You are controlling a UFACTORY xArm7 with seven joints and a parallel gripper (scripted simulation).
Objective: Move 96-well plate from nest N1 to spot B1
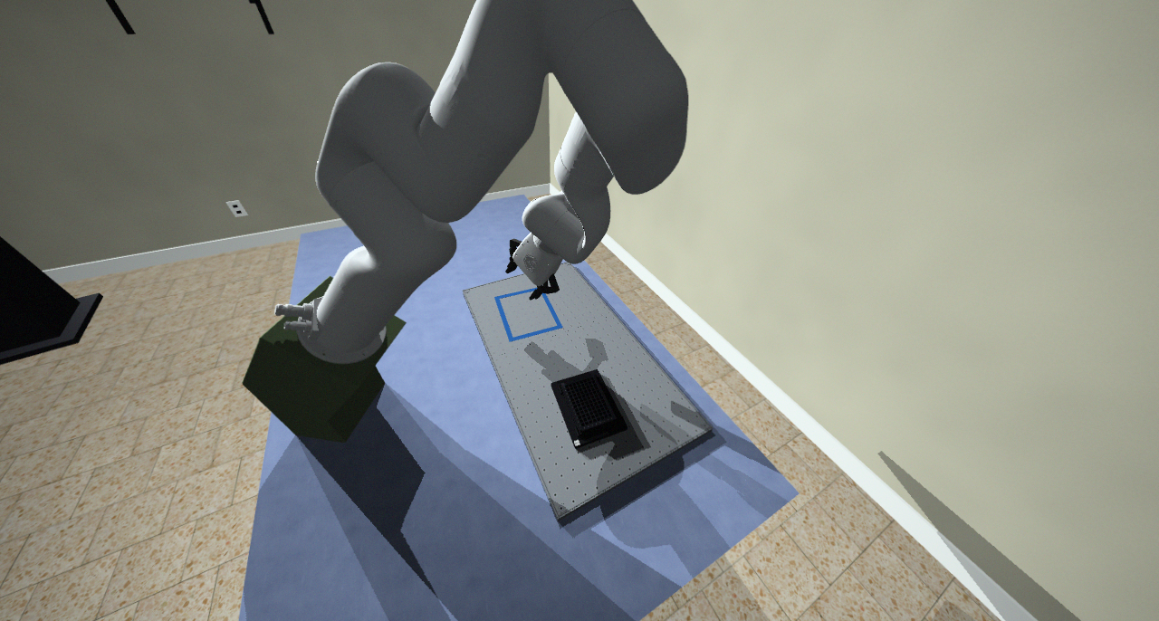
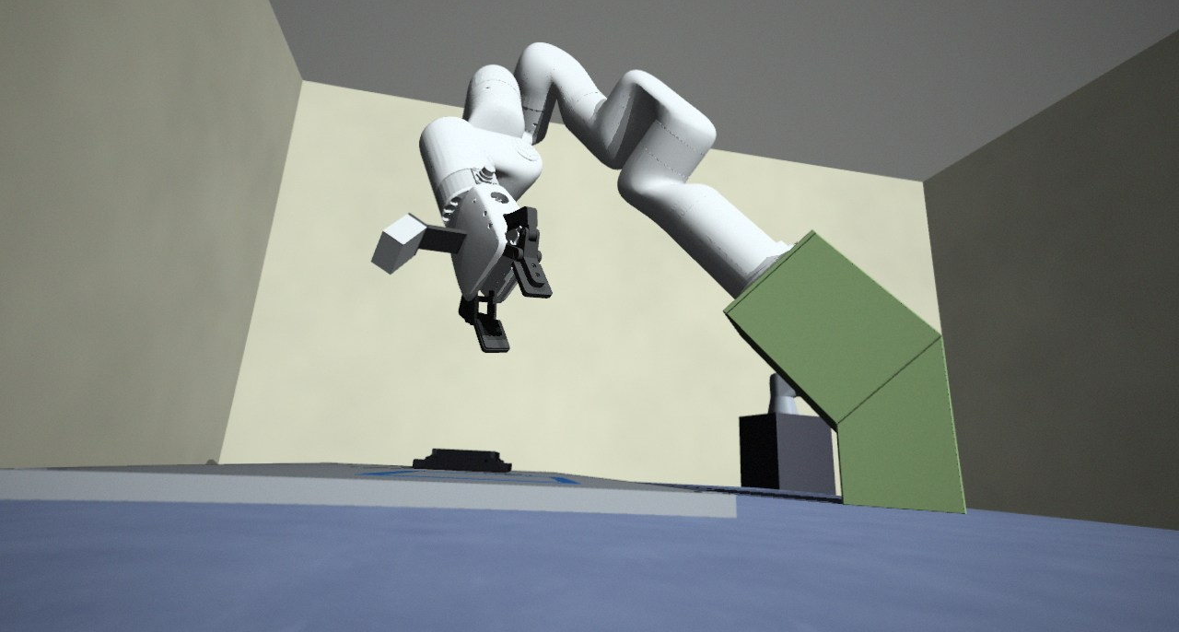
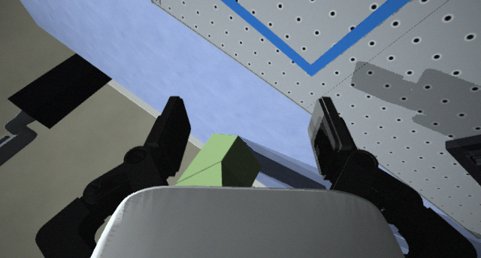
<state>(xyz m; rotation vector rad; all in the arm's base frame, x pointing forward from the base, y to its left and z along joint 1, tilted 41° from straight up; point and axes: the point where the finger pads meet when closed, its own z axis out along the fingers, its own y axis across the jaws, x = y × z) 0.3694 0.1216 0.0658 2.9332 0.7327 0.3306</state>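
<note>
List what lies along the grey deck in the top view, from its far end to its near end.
Open tool over the far end → blue taped outline → black 96-well plate in its nest.
</note>
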